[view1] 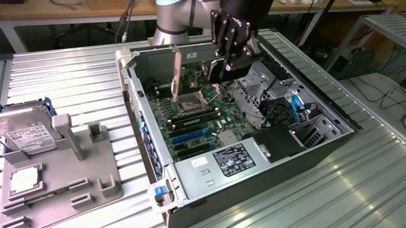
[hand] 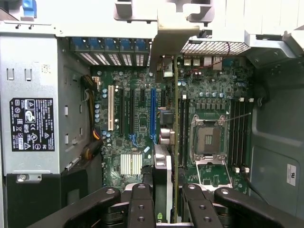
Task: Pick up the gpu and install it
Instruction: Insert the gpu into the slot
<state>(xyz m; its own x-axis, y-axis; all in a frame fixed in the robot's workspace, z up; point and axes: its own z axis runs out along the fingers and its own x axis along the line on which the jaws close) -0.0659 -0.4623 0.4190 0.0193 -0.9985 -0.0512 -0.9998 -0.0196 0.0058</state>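
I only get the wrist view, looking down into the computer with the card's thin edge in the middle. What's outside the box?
Observer: A hard drive with a white label sits in a grey holder, at the exterior view's left of the case.
Operator: Anything else on it?
Observer: A small square processor chip lies flat on that holder, nearer the camera than the drive.
Operator: How does my card look from there?
Observer: The gripper is shut on the gpu, holding it upright inside the open case. Its green face shows, and its silver bracket is toward the exterior view's left.
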